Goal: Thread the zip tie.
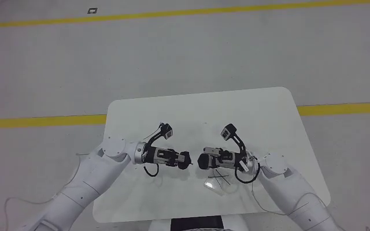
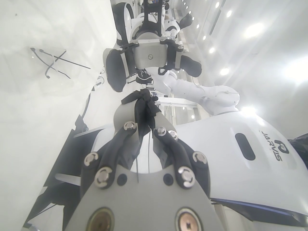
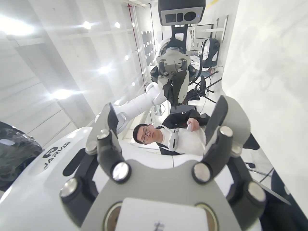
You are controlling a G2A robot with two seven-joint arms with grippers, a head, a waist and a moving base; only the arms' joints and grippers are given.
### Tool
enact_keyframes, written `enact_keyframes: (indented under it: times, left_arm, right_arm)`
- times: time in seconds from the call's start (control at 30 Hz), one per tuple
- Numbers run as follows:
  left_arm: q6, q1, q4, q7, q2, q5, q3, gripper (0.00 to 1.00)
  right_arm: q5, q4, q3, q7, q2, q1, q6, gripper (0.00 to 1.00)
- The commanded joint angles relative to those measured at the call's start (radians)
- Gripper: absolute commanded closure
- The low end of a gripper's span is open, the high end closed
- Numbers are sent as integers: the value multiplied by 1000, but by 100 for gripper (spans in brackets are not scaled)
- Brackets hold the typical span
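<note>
Top view: we log the left end effector [image 1: 185, 159] and right end effector [image 1: 204, 160] facing tip to tip, close together, over the counter [image 1: 260, 115] towards its robot-side edge. Left is clamped on a thin black zip tie [image 2: 149, 145], its strap running back between the fingers. Right stands wide, holding nothing. Spare ties [image 1: 219, 175] lie crossed on the counter by the right arm.

Risks, as we judge them:
- The thin strap could slip in the pinch or miss its head.
- The tips could collide.

Open room lies farther out on the counter.

No legible text, labels or numbers except "JARVIS" on the robot's body
</note>
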Motion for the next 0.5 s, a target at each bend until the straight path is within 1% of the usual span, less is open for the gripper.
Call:
enact_keyframes:
  times: [0.0,0.1,0.13,0.2,0.23,0.27,0.3,0.37,0.43,0.47]
  left_arm:
    - [0,0,0,0,0,0,0,100]
    - [0,0,0,0,0,0,0,100]
    - [-2,2,-4,20,-1,14,2,100]
    - [-27,9,-9,43,-2,21,3,100]
    - [-57,12,-4,53,-1,16,-7,100]
    - [-77,17,2,57,1,15,-17,100]
    - [-77,21,3,61,3,11,-29,100]
    - [-77,36,3,73,10,28,-71,100]
    - [-77,62,-7,83,15,28,-114,100]
    - [-77,81,-12,86,17,23,-148,100]
  right_arm:
    - [0,0,0,0,0,0,0,0]
    - [0,0,0,0,0,0,0,0]
    - [0,0,0,0,0,0,0,0]
    - [-15,-2,4,-16,1,1,-2,0]
    - [-57,-13,14,-46,3,-2,-11,0]
    - [-77,-22,26,-59,6,-9,-17,0]
    - [-96,-31,39,-69,10,-18,-21,0]
    - [-178,-57,81,-99,21,-39,-34,0]
    - [-238,-89,118,-120,31,-63,-41,0]
    - [-290,-113,144,-134,37,-79,-47,0]
